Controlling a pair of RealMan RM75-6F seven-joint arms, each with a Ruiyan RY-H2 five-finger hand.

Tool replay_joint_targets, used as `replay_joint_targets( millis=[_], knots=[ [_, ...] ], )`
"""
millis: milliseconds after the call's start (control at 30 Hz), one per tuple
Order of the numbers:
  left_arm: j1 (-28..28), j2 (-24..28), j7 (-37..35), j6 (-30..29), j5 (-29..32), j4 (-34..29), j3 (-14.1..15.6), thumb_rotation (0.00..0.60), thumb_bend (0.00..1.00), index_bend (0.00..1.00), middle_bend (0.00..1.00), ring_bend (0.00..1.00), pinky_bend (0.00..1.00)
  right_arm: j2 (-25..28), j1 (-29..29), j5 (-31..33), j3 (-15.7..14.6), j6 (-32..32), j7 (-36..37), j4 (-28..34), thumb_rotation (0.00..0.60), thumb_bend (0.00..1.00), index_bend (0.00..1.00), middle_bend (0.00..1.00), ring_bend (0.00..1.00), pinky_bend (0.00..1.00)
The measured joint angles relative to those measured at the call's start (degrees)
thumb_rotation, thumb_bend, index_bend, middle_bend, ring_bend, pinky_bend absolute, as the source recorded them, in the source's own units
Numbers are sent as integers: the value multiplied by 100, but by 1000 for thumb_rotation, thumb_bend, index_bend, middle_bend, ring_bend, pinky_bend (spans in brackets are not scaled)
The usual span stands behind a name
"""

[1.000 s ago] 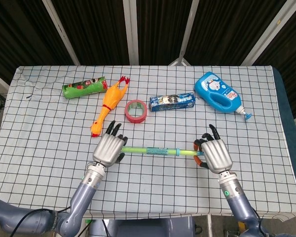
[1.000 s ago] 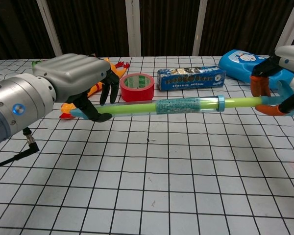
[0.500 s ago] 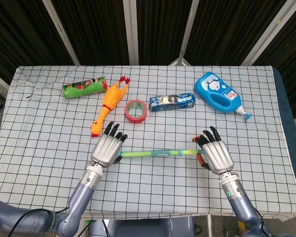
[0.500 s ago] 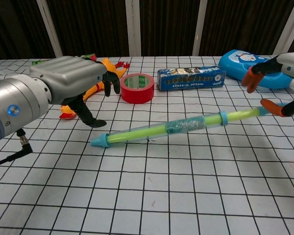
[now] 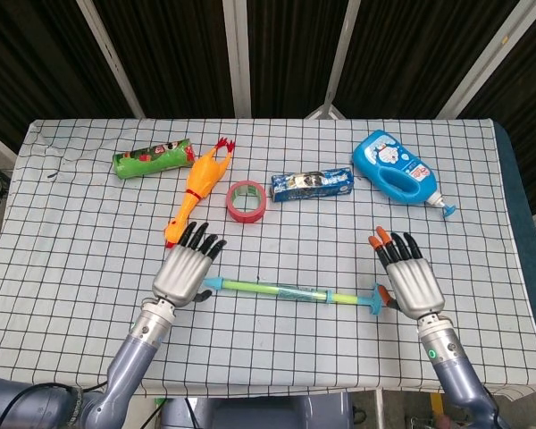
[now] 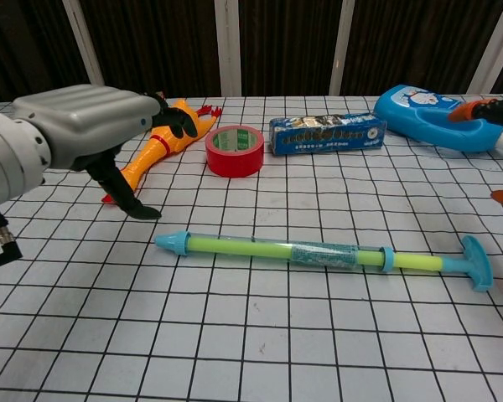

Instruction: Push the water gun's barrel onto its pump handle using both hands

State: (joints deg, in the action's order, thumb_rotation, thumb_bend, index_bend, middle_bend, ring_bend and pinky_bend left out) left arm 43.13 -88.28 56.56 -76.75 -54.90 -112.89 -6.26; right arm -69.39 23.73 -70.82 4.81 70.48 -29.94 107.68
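The water gun [image 5: 286, 290] [image 6: 318, 253] lies flat on the checked cloth, a green barrel with a blue nozzle at its left end and a blue T-shaped pump handle [image 5: 375, 298] [image 6: 476, 262] at its right end. My left hand [image 5: 186, 271] [image 6: 92, 126] hovers just left of the nozzle, fingers spread, holding nothing. My right hand [image 5: 411, 280] sits beside the pump handle with its fingers extended and apart; only its orange fingertips [image 6: 490, 109] show at the right edge of the chest view.
Behind the gun stand a red tape roll [image 5: 246, 200], a rubber chicken [image 5: 196, 192], a blue packet [image 5: 311, 184], a blue bottle [image 5: 397, 168] and a green can [image 5: 152, 157]. The table's front edge is close to both forearms.
Both hands let go of the water gun and opened. The gun dropped from the air onto the cloth, and the hands moved a little apart.
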Motion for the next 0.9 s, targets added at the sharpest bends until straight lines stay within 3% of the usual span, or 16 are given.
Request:
replay_joint_targets(
  millis=[200, 367, 500, 667, 900],
  knots=[
    [-484, 639, -644, -303, -1011, -239, 557, 600, 150, 95, 27, 0, 0, 340, -428, -677, -283, 475, 677, -207, 600, 299, 0, 0, 0, 0],
    [-1180, 1323, -1472, -807, -2278, -161, 1368, 600, 120, 31, 0, 0, 0, 670, -956, -1196, -616, 1028, 1344, -421, 600, 241, 0, 0, 0, 0],
    [-1756, 1690, -2298, -1285, -3040, 168, 1818, 600, 120, 17, 0, 0, 0, 765, -1321, -1508, -769, 1512, 1738, -672, 600, 235, 0, 0, 0, 0],
    [-2420, 1902, -3166, -1922, -3634, 997, 2111, 600, 120, 9, 0, 0, 0, 704, -1709, -1697, -818, 2041, 2030, -1109, 600, 235, 0, 0, 0, 0],
    [-2961, 1947, -3738, -2412, -3869, 2045, 2144, 600, 120, 0, 0, 0, 0, 620, -2054, -1904, -816, 2544, 2412, -1550, 600, 235, 0, 0, 0, 0]
  ],
)
